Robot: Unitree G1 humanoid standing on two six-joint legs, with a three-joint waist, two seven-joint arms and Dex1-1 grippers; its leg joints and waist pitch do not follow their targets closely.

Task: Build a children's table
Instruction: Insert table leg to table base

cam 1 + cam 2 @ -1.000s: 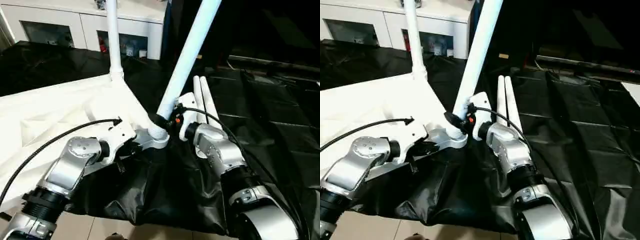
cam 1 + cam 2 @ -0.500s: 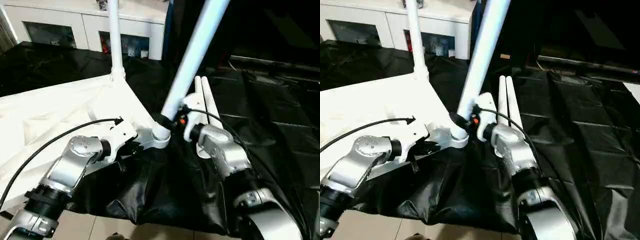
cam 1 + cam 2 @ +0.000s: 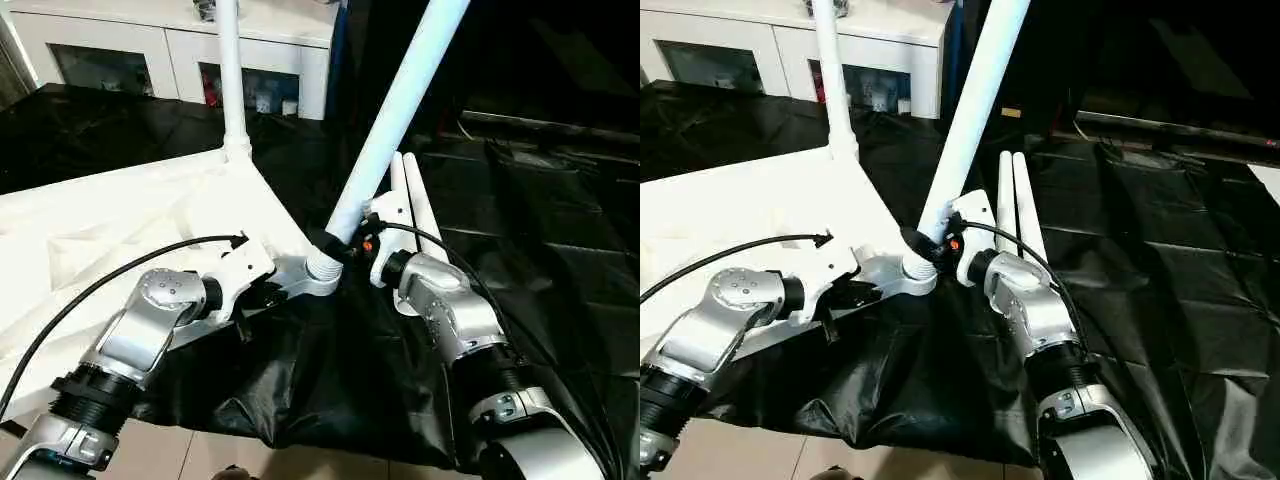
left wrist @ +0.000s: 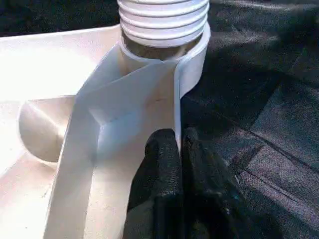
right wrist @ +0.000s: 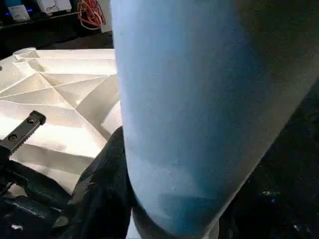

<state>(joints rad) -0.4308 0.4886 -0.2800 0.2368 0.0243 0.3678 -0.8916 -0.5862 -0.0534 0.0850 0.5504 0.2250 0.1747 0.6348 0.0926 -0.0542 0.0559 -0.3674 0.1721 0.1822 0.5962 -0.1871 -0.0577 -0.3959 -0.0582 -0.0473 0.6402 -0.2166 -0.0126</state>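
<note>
The white table top (image 3: 120,220) lies upside down on the left, its X-ribs up. One leg (image 3: 232,90) stands upright in the far corner socket. A second leg (image 3: 395,105) leans to the right, its ribbed end sitting in the near corner socket (image 3: 322,268). My right gripper (image 3: 335,243) is shut on this leg just above the socket; the leg (image 5: 199,114) looms close in the right wrist view. My left gripper (image 4: 178,149) is shut on the table's rim (image 4: 175,99) right by that socket. Two more legs (image 3: 415,205) lie side by side behind my right wrist.
A crinkled black sheet (image 3: 540,230) covers the work surface and hangs over its near edge above a tiled floor (image 3: 200,455). A white cabinet with glass doors (image 3: 180,50) stands at the back. A black cable (image 3: 110,280) arcs over my left forearm.
The held leg leans a little further right than before, and my right forearm has shifted right with it. The left gripper keeps its hold on the rim.
</note>
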